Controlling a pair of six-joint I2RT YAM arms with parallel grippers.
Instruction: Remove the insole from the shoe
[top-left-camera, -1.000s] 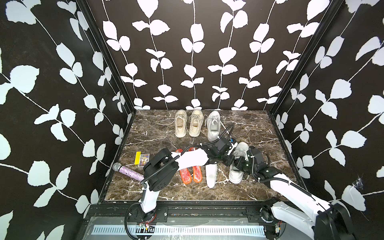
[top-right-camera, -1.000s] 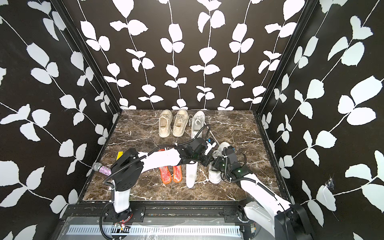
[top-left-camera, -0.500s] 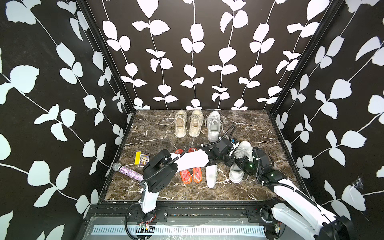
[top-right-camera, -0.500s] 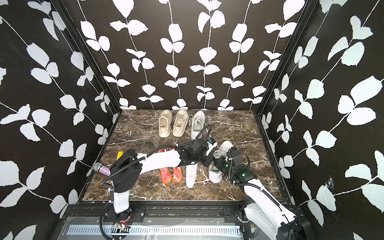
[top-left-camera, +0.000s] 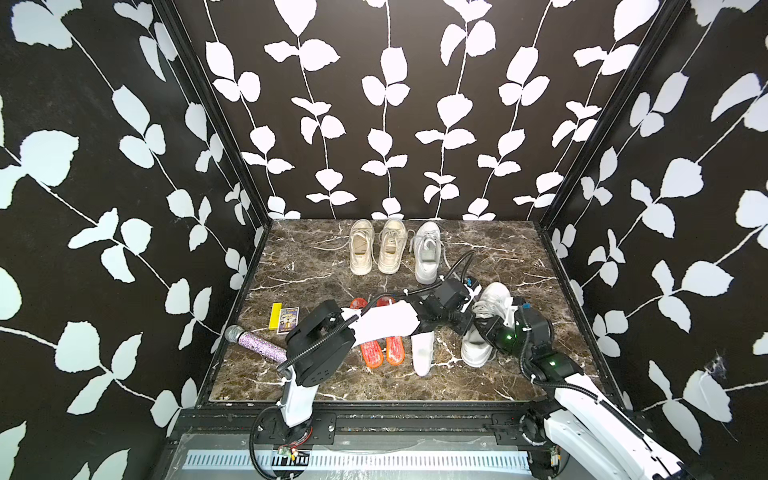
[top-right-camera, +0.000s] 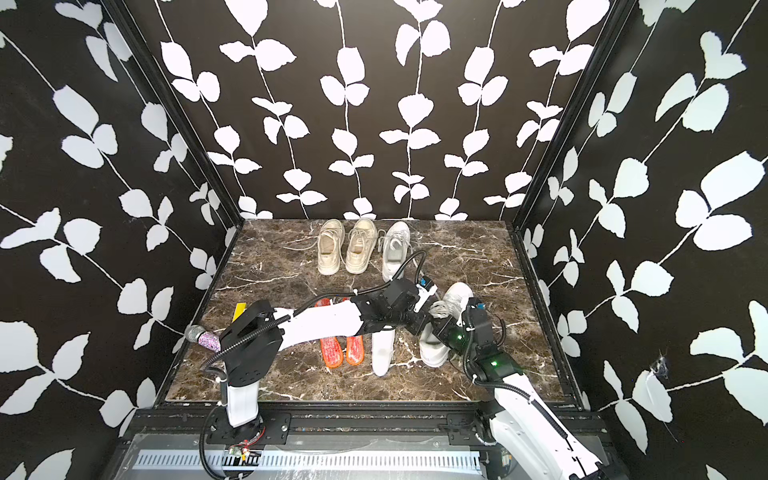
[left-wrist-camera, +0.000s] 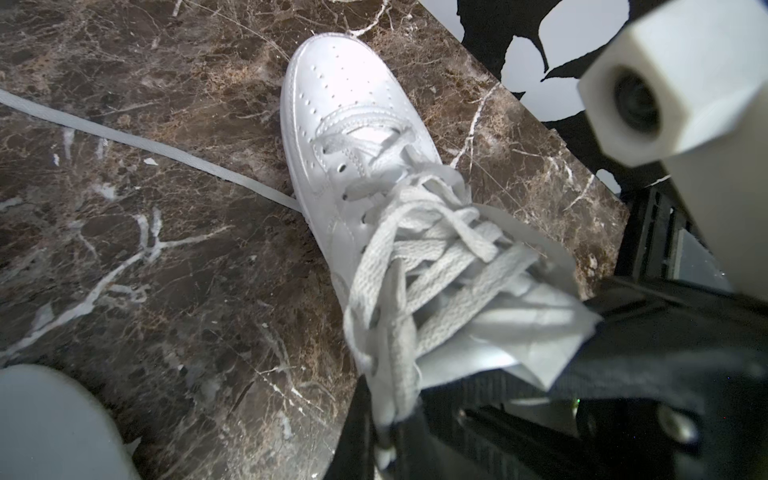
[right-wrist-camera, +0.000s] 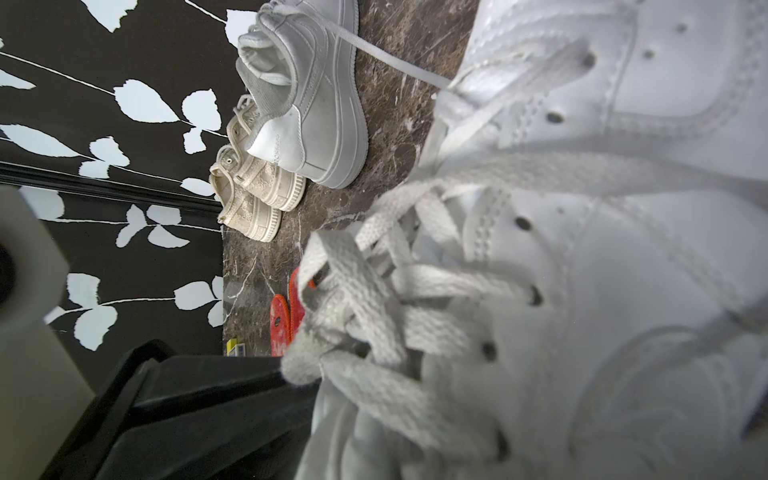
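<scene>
One white leather lace-up sneaker (top-left-camera: 476, 353) stood on the brown marbled tabletop (top-left-camera: 316, 266), right of centre in both top views. Both arms met over its laced throat.

Left tool (top-left-camera: 465, 326) was pressed together, pinching the loose grey-white laces (left-wrist-camera: 415, 257), which ran straight into its closed tip at the bottom edge of the left wrist view. Right tool (top-left-camera: 483, 332) was likewise pressed together, against the pale grey tongue (left-wrist-camera: 519, 332); whether it actually held the tongue could not be told.

The shoe's own insole could not be seen, the opening being hidden under arms and laces.

Just left of the shoe lay a flat white insole (top-left-camera: 423, 353), then two orange insoles (top-left-camera: 371, 353) side by side. Two beige canvas sneakers (top-left-camera: 360, 249) and a white sneaker (top-left-camera: 427, 253) lined the tabletop's upper edge. Glittery purple microphone (top-left-camera: 259, 343) lay at lower left.
</scene>
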